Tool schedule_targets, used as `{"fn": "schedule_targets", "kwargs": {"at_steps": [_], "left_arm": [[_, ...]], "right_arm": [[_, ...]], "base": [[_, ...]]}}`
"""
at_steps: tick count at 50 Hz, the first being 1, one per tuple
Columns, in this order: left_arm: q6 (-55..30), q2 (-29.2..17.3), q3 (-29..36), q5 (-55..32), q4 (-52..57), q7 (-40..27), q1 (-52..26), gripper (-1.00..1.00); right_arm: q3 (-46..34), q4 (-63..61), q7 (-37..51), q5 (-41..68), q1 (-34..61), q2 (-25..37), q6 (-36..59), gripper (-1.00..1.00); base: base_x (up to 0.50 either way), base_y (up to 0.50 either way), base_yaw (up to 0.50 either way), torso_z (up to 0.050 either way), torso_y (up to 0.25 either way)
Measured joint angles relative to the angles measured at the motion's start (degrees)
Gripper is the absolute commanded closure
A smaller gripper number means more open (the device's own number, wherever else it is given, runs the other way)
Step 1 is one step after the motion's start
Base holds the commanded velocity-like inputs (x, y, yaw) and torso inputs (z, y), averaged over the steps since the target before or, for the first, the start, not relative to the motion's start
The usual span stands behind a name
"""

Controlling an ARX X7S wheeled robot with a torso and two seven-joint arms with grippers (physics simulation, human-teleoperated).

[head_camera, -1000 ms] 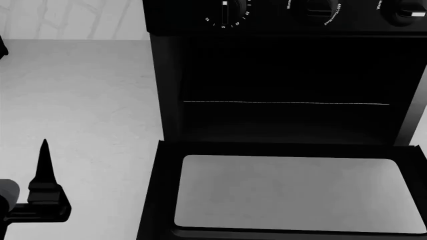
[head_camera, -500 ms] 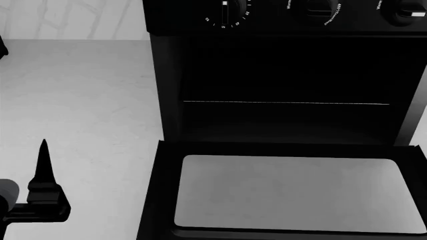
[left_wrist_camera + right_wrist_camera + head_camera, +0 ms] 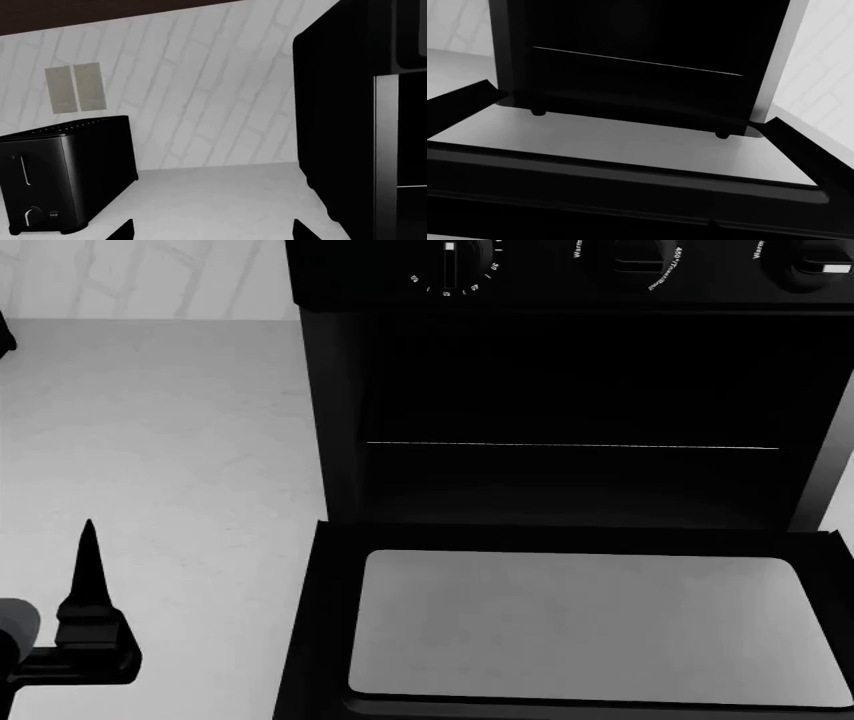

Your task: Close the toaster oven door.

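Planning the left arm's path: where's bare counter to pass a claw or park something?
Bare counter lies left of the toaster oven, running back to the tiled wall; the left wrist view shows it open between the oven's side and the black toaster. The left claw hovers at its near edge. In front of the oven is taken: the toaster oven door lies folded down flat.

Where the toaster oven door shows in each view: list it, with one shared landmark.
Head view: the toaster oven door lies flat open across the lower centre and right.
Right wrist view: the door fills the lower half, seen from beyond its front edge.
Left wrist view: not in it; only the toaster oven side shows.
Shared landmark: the wire rack, also in the right wrist view.
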Motion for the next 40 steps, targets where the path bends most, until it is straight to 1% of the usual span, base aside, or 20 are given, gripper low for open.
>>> {"fn": "schedule_targets", "kwargs": {"at_steps": [17,40], "left_arm": [[0.3,-0.3,0.2,-0.3,-0.6,-0.4,-0.2,-1.00],[0.2,-0.7,0.3,-1.0,-0.5,-0.9,-0.5,-1.00]], "right_arm": [[-0.6,1.0,0.1,0.2,4.2,0.9,3.0,-1.00],[-1.7,-4.7,2.6,1.8,8.1,2.9,9.8,-1.00]], "base": [[0.00,0.00,0.00,0.000,0.000],[0.01,0.00,0.01,0.000,0.000]]}}
